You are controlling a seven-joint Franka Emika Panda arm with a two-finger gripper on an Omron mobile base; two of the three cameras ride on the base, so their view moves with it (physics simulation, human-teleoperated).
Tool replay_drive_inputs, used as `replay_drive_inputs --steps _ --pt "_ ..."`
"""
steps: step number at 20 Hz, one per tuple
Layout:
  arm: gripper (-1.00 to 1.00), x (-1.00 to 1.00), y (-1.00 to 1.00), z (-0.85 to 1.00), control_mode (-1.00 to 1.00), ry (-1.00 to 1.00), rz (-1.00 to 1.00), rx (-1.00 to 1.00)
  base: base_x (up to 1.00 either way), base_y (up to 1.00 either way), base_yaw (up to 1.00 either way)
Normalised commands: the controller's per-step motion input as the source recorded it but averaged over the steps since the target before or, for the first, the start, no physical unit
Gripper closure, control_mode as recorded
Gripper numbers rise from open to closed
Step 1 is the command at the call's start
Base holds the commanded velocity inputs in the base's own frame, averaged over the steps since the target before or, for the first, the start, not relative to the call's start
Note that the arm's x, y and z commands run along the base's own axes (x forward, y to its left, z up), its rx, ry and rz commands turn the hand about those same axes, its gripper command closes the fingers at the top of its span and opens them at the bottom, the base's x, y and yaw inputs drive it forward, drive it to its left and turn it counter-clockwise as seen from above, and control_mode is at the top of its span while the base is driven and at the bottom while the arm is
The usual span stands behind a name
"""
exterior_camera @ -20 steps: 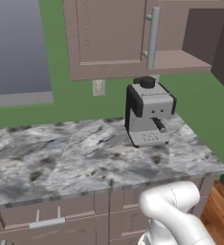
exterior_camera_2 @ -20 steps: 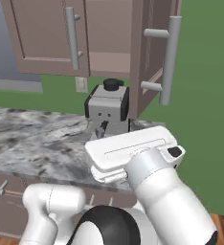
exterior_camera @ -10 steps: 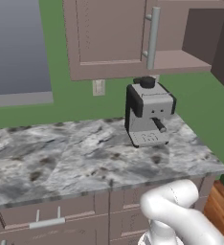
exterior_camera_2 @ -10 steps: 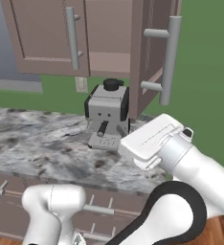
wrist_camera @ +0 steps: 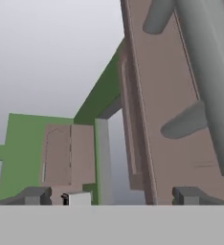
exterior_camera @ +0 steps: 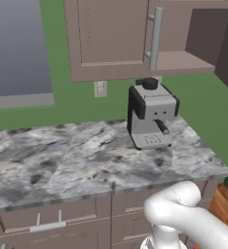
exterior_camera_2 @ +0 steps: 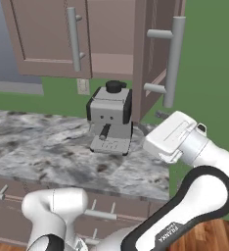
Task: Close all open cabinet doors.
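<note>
The right-hand cabinet door (exterior_camera_2: 153, 54) stands open, swung out toward me, with its long silver bar handle (exterior_camera_2: 173, 61) facing right. Beside it, the left cabinet door (exterior_camera_2: 45, 39) is shut flat, as it also is in the left base view (exterior_camera: 108, 39), where the open compartment's shelf (exterior_camera: 181, 61) shows bare. My white hand (exterior_camera_2: 171, 138) hangs just below the open door's handle, its fingers hidden behind it. In the hand view my gripper (wrist_camera: 114, 196) is open with nothing between its fingers, and the open door (wrist_camera: 157, 124) with its handle (wrist_camera: 210, 81) rises close on the right.
A grey and black coffee machine (exterior_camera: 152, 115) stands on the marble counter (exterior_camera: 62, 165), under the open compartment. Drawer fronts (exterior_camera: 47, 219) run below the counter edge. A window (exterior_camera: 18, 48) is at the left, with a wall outlet (exterior_camera: 100, 88) beside it.
My hand has swung from in front of the coffee machine to the right and up, ending under the open door's handle. The door and the coffee machine have not moved.
</note>
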Motion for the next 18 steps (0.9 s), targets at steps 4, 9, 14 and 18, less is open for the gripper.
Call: replay_drive_inputs --steps 4,9,14,18 --pt "-1.0 0.52 -0.06 -0.04 -1.0 0.0 0.0 0.0 0.0 0.0 0.0" --pt "-1.0 0.5 0.0 -0.1 -1.0 0.0 0.0 0.0 0.0 0.0 0.0" --pt "-1.0 0.41 0.0 -0.06 -1.0 0.0 0.0 0.0 0.0 0.0 0.0" --pt "-1.0 0.18 0.01 0.0 -1.0 0.0 -0.01 0.0 0.0 0.0 0.0"
